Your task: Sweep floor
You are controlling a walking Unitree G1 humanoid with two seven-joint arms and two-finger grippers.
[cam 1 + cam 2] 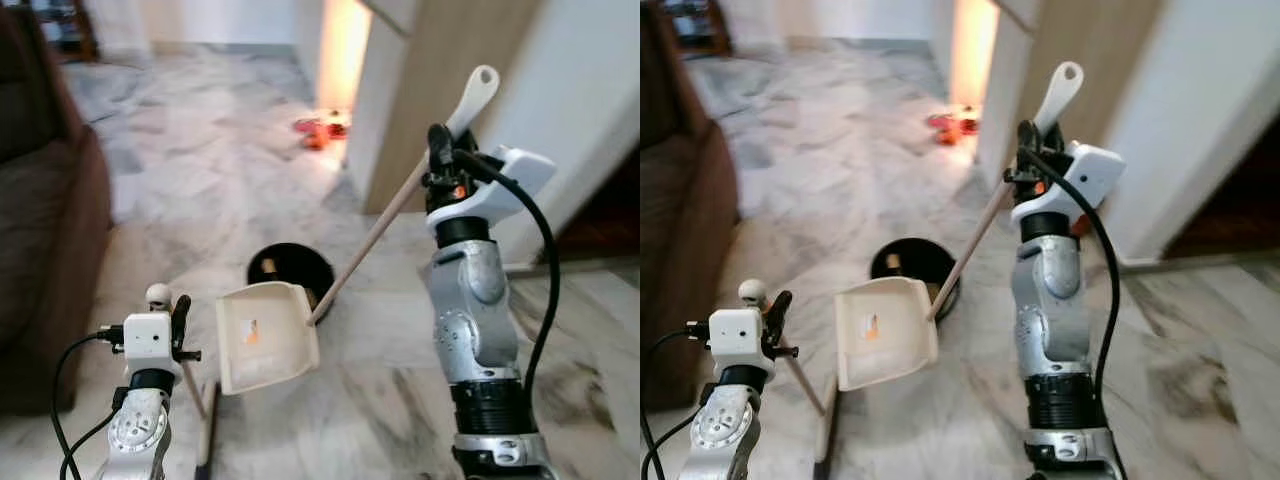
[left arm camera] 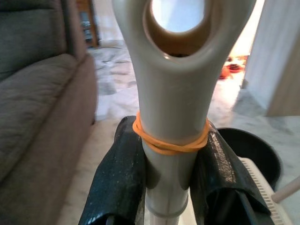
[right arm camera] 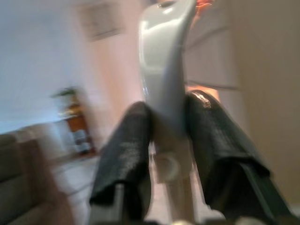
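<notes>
My right gripper [image 1: 438,140] is raised and shut on the top of a long wooden handle [image 1: 385,225] with a pale loop end [image 3: 164,56]. That handle slants down to a cream dustpan [image 1: 262,335], which is tilted up just in front of a black round bin [image 1: 290,262]. Low on the left, my left gripper [image 1: 174,308] is shut on a beige broom handle [image 2: 173,89] with a hole in its top and an orange rubber band around it. The broom's stick [image 1: 195,390] runs down to its head [image 1: 207,440] on the marble floor.
A brown sofa [image 1: 45,220] stands close on the left. A wood-faced wall corner [image 1: 440,90] and a white wall are behind my right arm, with a dark doorway [image 1: 610,220] at the right. Small red objects [image 1: 320,130] lie on the floor farther off.
</notes>
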